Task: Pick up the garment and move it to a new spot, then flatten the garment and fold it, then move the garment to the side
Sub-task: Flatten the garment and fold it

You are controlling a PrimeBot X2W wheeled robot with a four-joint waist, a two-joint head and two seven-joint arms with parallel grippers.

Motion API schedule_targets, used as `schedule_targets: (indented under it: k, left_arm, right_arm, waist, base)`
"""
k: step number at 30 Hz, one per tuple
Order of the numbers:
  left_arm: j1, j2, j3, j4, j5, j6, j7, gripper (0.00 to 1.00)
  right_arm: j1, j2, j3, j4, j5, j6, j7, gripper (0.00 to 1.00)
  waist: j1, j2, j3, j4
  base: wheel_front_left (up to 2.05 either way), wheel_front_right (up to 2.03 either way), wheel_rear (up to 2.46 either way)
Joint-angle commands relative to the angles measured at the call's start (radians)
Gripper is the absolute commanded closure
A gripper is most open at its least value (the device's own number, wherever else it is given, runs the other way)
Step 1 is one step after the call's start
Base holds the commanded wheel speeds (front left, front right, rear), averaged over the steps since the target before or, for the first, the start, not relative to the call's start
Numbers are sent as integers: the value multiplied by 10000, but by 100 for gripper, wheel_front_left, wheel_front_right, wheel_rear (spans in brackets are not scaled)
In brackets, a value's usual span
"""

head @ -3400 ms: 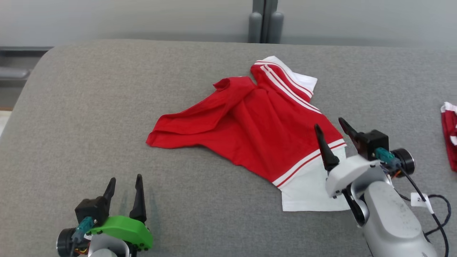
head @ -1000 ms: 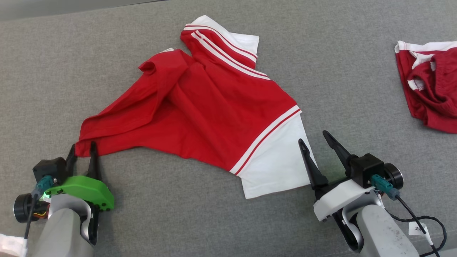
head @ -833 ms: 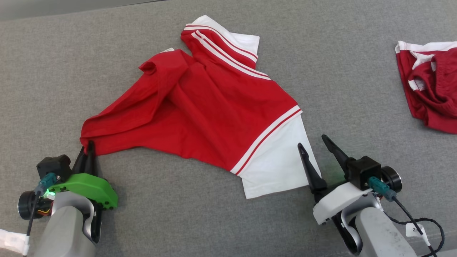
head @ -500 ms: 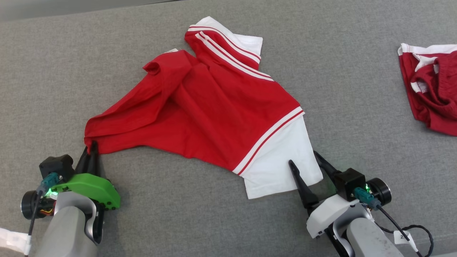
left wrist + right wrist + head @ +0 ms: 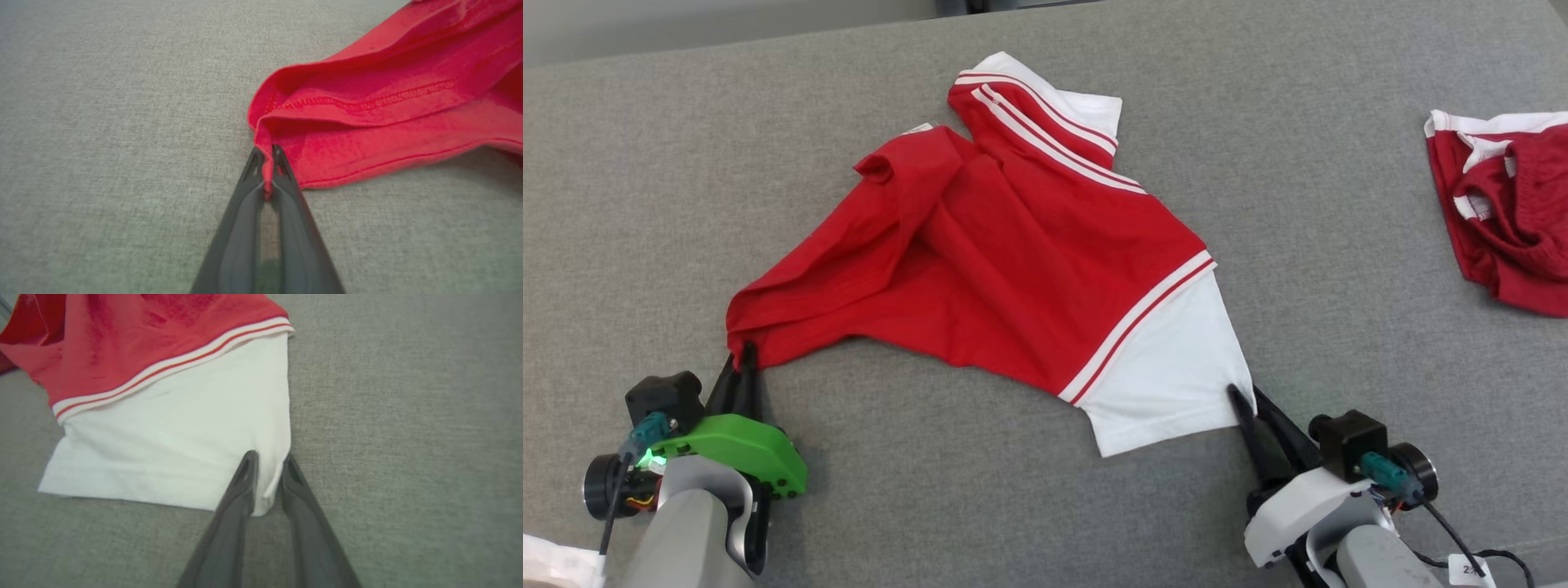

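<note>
the garment (image 5: pixel 1013 269) lies crumpled and half spread on the grey padded surface (image 5: pixel 686 163), red body bunched in long folds, one wide white sleeve (image 5: pixel 1168 384) pointing toward the robot. at the garment's near-left tip, the left end effector (image 5: pixel 742 363) is pressed together on the red hem corner (image 5: pixel 267 134), a sliver of cloth nipped between its tips, likely so that this corner can be lifted and stretched. at the garment's near-right tip, the right end effector (image 5: pixel 1245 394) straddles the corner of the white sleeve, its fingers (image 5: pixel 249 465) a little apart with the cloth between them; whether they bite yet cannot be told. two far-apart corners suit lifting the garment taut. another red garment (image 5: pixel 1511 220) lies well apart, to the garment's right.
</note>
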Motion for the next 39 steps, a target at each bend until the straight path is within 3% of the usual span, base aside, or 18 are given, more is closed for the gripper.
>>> schedule_targets:
  k: [1, 13, 18, 23, 27, 32, 39]
  left_arm:
    - [276, -74, -29, 57, 86, 6, 78, 100]
    - [737, 40, -286, -1527, -237, 5, 44, 100]
    - [580, 238, -793, -2402, -938, 5, 44, 100]
    - [-63, 827, -1746, -3146, -2095, 5, 199, 100]
    - [-888, 1634, -2183, -4334, -2922, 5, 859, 100]
    - [-2012, 2580, -2211, -5970, -3141, 20, 2087, 100]
    - [-3426, 2640, -1591, -6695, -4619, 663, 4429, 100]
  right_arm:
    - [172, -71, -97, 120, 168, -19, 158, 100]
    - [-367, -66, -1251, -1970, 1017, -17, 89, 100]
    - [-930, -71, -1472, -2788, 1347, -17, 86, 100]
    - [-1888, -69, -1672, -3403, 1766, -18, 86, 100]
    - [-2833, -69, -1798, -3940, 1829, -18, 86, 100]
    - [-4083, -402, -1745, -4284, 1905, -18, 97, 100]
    - [-6540, -1135, -1639, -3863, 1559, -18, 799, 100]
  waist:
    - [0, -1, -72, 24]
    - [0, -1, -1266, 157]
    - [0, -1, -1848, 203]
    - [0, -1, -2287, 204]
    - [0, -1, -2513, 203]
    - [0, -1, -2629, 216]
    - [0, -1, -1863, 236]
  base:
    - [0, 0, 0]
    - [0, 0, 0]
    - [0, 0, 0]
    - [0, 0, 0]
    - [0, 0, 0]
    - [0, 0, 0]
    - [0, 0, 0]
